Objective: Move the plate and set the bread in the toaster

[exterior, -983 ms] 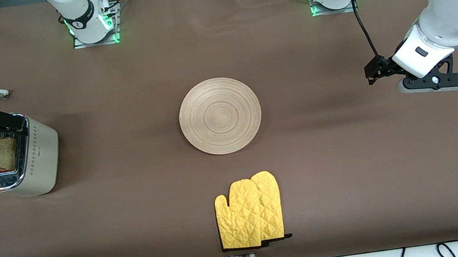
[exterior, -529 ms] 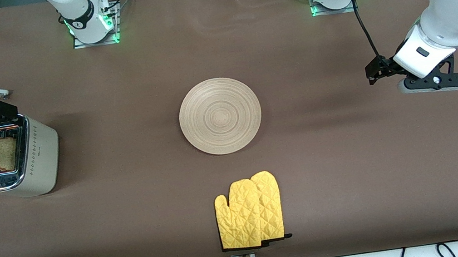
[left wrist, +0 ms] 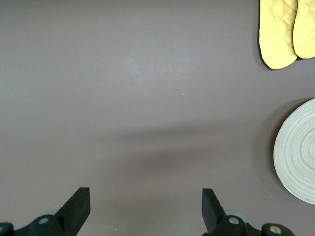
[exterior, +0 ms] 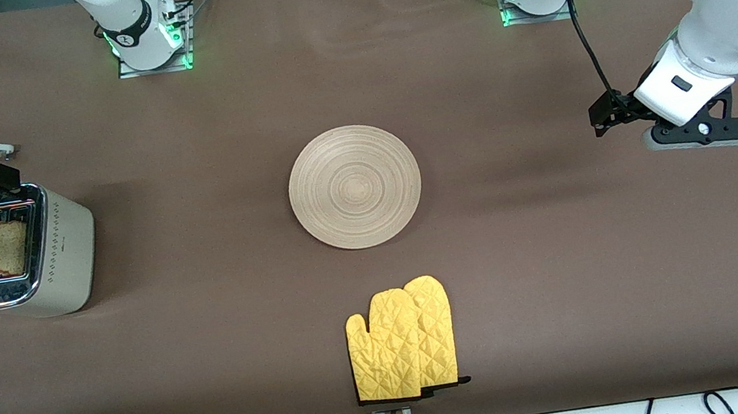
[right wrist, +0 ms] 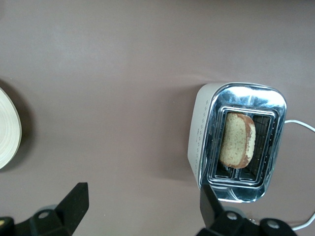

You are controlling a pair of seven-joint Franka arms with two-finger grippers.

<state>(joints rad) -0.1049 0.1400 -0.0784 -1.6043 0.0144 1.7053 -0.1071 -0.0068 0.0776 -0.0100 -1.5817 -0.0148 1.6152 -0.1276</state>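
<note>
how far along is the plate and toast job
Not far along, it seems: the bread sits in a slot of the toaster, leaning rather than fully sunk, and the plate lies bare mid-table. Nothing is in hand: the right hand hangs open over the toaster and the left hand waits open over the table.

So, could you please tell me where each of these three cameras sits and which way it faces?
Front view: high across the table, facing both arm bases; it shows the plate, the toaster holding the bread, yellow oven mitts, and both arms.
Left wrist view: on the left arm, looking down at the table, with parts of the mitts and plate in view; the open left hand shows.
Right wrist view: on the right arm, looking down on the toaster and bread; the open right hand shows.
Shared: all three views show the plate.
</note>
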